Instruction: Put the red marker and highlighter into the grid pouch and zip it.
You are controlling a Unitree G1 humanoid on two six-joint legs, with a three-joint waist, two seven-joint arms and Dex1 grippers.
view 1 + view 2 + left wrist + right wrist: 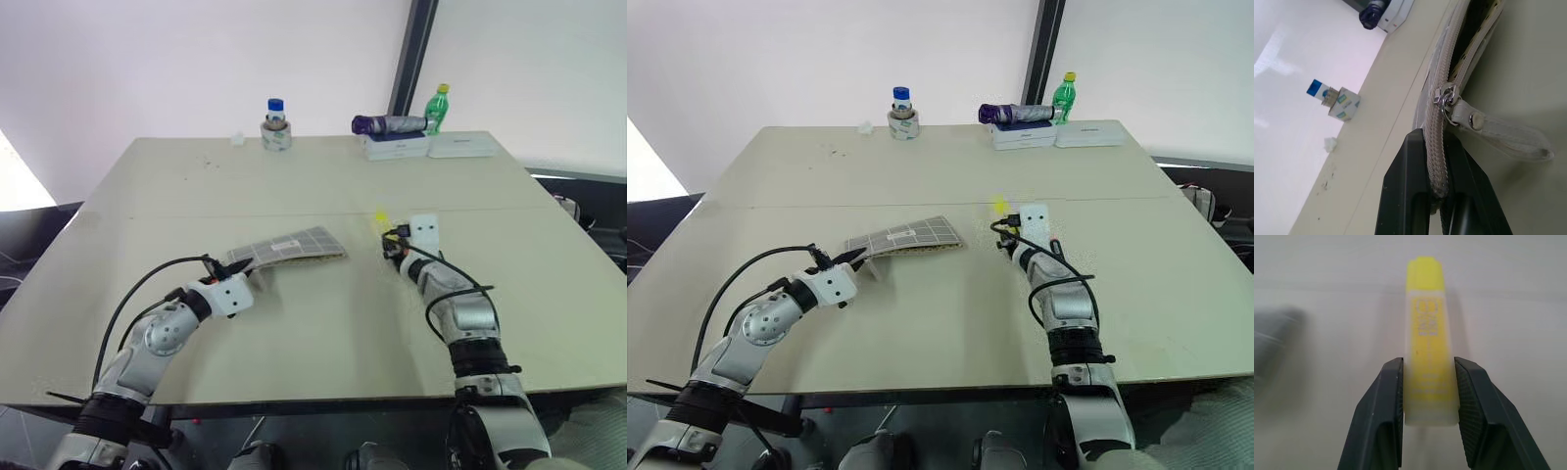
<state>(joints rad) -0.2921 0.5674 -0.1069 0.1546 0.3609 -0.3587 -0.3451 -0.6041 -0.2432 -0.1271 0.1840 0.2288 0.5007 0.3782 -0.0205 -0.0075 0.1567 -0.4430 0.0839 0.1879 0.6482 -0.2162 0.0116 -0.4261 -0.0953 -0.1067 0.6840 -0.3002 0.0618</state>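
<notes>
The grid pouch [294, 245] lies mid-table, with its left end raised off the surface. My left gripper [1435, 147] is shut on the pouch's zip edge, just short of the metal slider [1446, 98] and its white pull tab [1508, 137]. Past the slider the zip stands parted and shows a dark inside. My right gripper [1428, 369] is shut on the highlighter [1426, 313], gripping its lower half, with the yellow cap pointing away. In the head views the highlighter [379, 216] sticks out ahead of the right hand, right of the pouch. The red marker is out of view.
Along the table's far edge stand a blue-capped jar on a tape roll [276, 127], a folded purple umbrella [387, 124] on white boxes [460, 145], and a green bottle [438, 108]. A small white scrap [237, 139] lies nearby.
</notes>
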